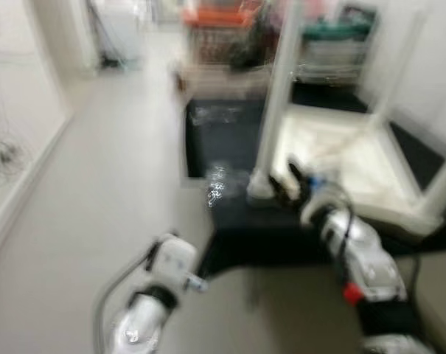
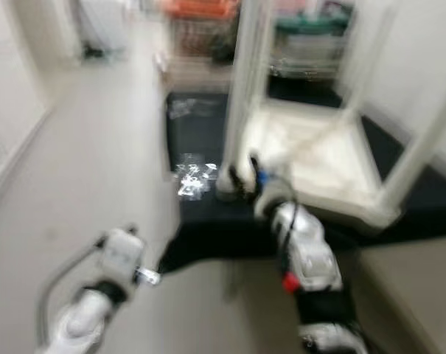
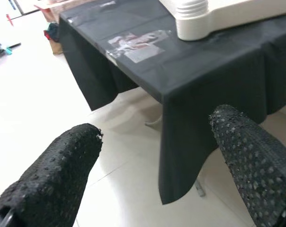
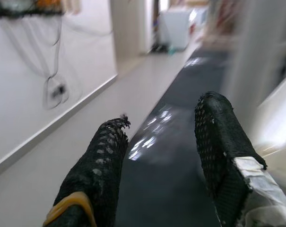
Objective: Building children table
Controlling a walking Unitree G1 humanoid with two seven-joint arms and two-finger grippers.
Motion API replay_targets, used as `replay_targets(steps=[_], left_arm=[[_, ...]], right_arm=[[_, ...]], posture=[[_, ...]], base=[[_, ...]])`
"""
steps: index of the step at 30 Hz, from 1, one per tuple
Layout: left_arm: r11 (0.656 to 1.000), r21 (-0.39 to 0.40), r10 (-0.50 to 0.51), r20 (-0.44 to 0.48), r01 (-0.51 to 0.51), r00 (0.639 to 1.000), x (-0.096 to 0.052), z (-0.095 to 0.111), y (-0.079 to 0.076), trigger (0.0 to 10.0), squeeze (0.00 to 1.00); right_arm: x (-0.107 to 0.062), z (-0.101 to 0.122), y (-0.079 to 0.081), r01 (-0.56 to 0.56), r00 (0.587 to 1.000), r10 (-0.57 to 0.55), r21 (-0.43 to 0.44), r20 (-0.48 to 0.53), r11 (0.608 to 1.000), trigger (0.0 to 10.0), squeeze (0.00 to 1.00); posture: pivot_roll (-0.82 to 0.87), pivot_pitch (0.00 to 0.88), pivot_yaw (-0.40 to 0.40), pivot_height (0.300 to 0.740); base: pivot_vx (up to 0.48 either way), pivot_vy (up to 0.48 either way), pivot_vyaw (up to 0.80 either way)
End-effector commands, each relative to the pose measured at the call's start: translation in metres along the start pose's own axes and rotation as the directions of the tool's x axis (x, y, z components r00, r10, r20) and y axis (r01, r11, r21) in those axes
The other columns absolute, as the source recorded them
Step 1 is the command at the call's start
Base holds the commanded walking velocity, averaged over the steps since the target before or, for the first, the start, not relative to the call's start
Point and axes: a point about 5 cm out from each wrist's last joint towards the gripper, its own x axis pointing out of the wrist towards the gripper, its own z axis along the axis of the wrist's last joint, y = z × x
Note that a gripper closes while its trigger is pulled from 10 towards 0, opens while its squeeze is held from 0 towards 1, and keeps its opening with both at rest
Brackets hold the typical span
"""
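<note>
A white children's table [image 1: 348, 158] lies upside down on a black-clothed table [image 1: 223, 140], its white legs [image 1: 278, 96] standing upward. My right gripper [image 1: 289, 184] hovers over the black cloth close to the foot of the near leg, open, with nothing between its fingers [image 4: 102, 161]. My left gripper [image 3: 157, 161] hangs low in front of the cloth's corner, open and empty. The leg's ribbed base [image 3: 192, 21] and strips of clear tape lie on the cloth beyond it. Both head views are blurred.
Open pale floor [image 1: 112, 184] stretches along the left, bounded by a white wall with hanging cables [image 1: 5, 155]. At the back stands a rack with an orange basket [image 1: 219, 29] and bins [image 1: 333, 40]. The black cloth drapes down over the table edge [image 3: 180, 156].
</note>
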Motion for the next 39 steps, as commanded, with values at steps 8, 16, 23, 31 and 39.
replay_targets(steps=[8, 16, 23, 31, 39], left_arm=[[1.000, 0.006, -0.005, 0.000, 0.005, 1.000, 0.002, 0.001, 0.000, 10.0, 0.00], [1.000, -0.017, -0.002, 0.001, 0.002, 1.000, 0.001, 0.000, -0.001, 10.0, 0.00], [1.000, -0.023, -0.006, -0.019, 0.006, 1.000, 0.000, -0.003, -0.001, 10.0, 0.00], [0.999, -0.027, -0.030, -0.015, 0.030, 0.999, 0.000, -0.003, -0.005, 10.0, 0.00], [0.999, -0.031, -0.045, -0.004, 0.044, 0.999, -0.003, 0.000, -0.009, 10.0, 0.00]], right_arm=[[-0.001, 0.009, -0.004, 0.043, 0.998, -0.042, -0.042, 0.038, 0.998, 10.0, 0.00], [-0.001, 0.012, -0.007, 0.050, 0.998, -0.046, -0.064, 0.051, 0.997, 10.0, 0.00], [0.002, 0.016, -0.008, 0.024, 0.998, -0.021, -0.063, 0.058, 0.998, 10.0, 0.00], [0.020, 0.027, -0.027, -0.179, 0.979, 0.158, -0.169, -0.131, 0.969, 10.0, 0.00], [0.040, 0.036, -0.043, -0.363, 0.880, 0.232, -0.272, -0.415, 0.891, 10.0, 0.00]], posture=[[0.03, 0.069, -0.066, 0.740], [0.03, 0.051, -0.062, 0.740], [0.04, 0.046, -0.063, 0.740], [0.03, 0.032, -0.071, 0.740], [0.04, 0.045, -0.086, 0.740]], base=[[0.343, -0.331, 0.00], [0.263, -0.315, 0.00], [0.000, 0.000, 0.00], [0.000, 0.000, 0.00], [0.000, 0.000, 0.00]])
